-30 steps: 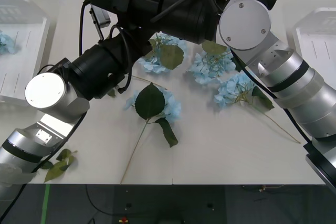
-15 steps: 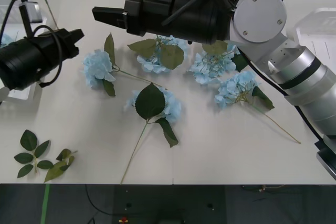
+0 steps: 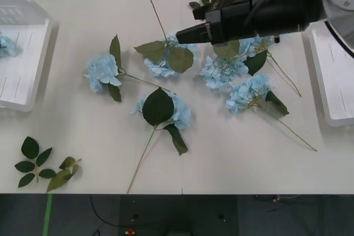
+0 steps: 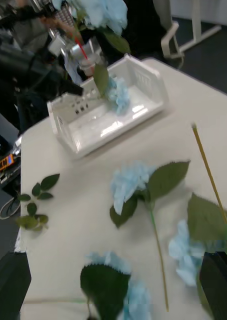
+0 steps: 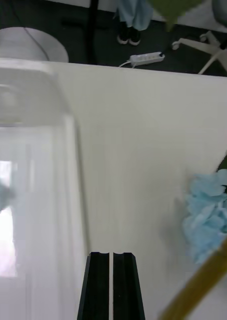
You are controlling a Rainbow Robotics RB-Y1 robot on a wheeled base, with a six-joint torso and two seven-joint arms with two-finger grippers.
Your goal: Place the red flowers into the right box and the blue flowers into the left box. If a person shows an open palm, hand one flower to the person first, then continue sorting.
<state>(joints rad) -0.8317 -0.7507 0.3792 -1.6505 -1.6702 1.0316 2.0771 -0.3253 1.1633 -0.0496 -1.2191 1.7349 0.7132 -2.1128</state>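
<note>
White table, blue flowers below right claw.

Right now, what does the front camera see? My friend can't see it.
Six blue flowers lie on a white table between the left box, holding one flower, and the right box. The black right arm reaches over them.

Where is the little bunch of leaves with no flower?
In the front view the leaf sprig lies at the table's near left corner, below the left box and apart from the blue flowers.
</note>
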